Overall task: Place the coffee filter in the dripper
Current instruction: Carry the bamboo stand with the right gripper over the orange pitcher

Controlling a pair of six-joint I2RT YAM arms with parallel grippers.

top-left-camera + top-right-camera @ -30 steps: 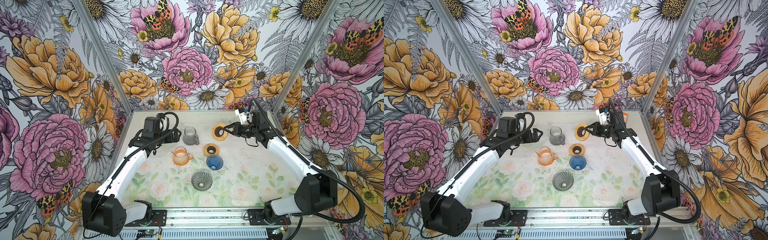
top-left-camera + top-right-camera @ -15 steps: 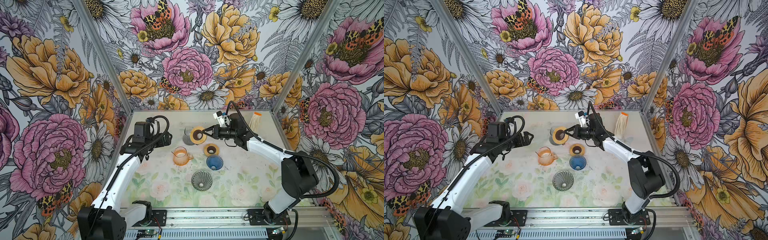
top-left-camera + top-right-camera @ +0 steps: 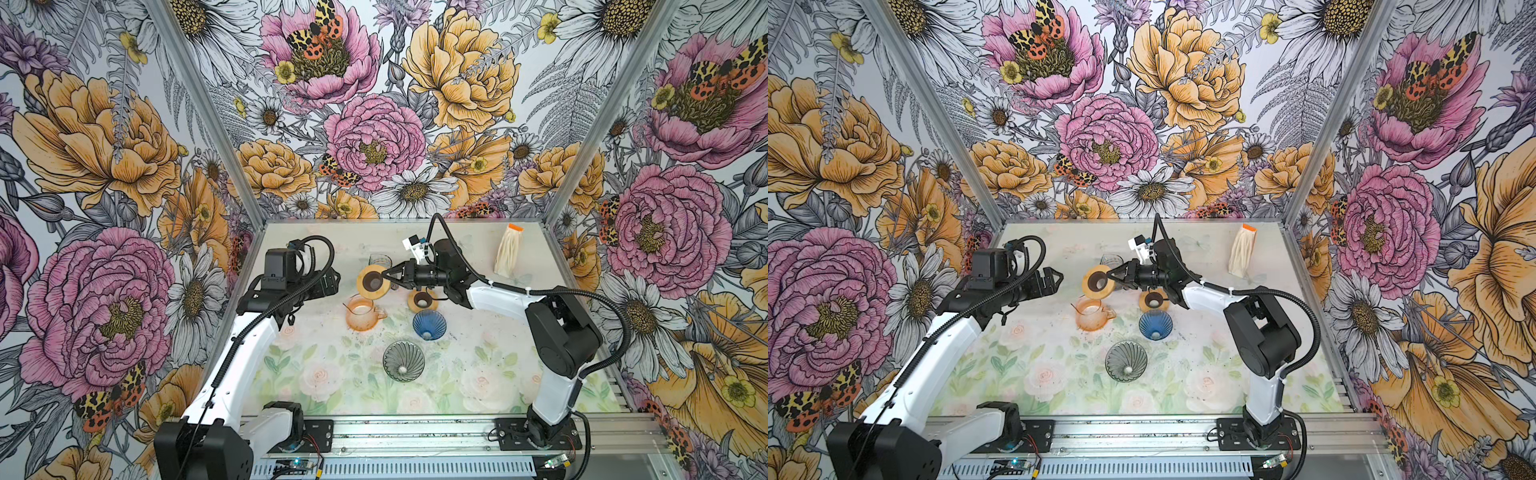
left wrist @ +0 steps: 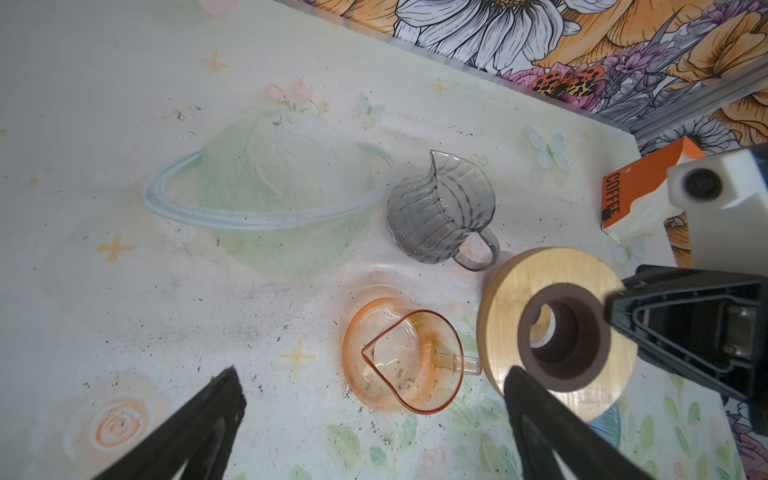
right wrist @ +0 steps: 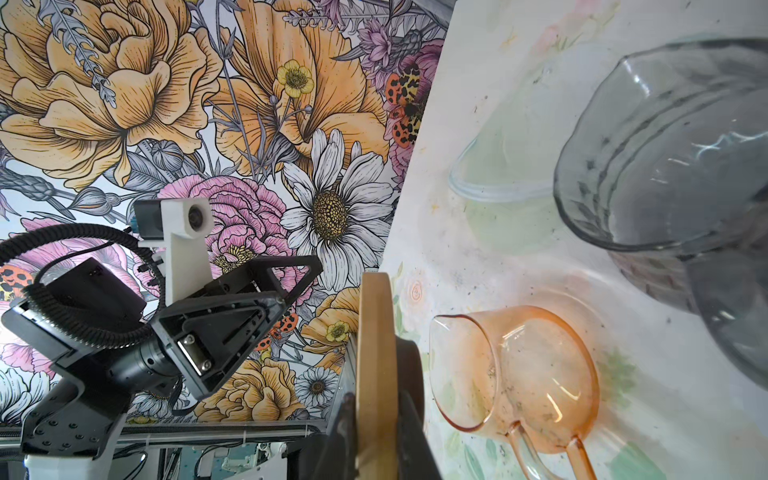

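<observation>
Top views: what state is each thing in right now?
Left tool: open, empty.
Right tool: shut on wooden ring, held on edge.
Other ring: lying flat.
Orange pitcher: upright.
Grey pitcher: upright.
Blue dripper: upright, no filter.
Grey dripper: upright, no filter.
Filter pack: lying untouched.

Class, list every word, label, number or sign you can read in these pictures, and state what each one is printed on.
"COFFEE": black capitals running along the orange card end of the coffee filter pack, seen in the left wrist view.
A small black mark just past that word: too small to read.
In both top views, the same orange end: too small to read.
No other text is legible in any view.
</observation>
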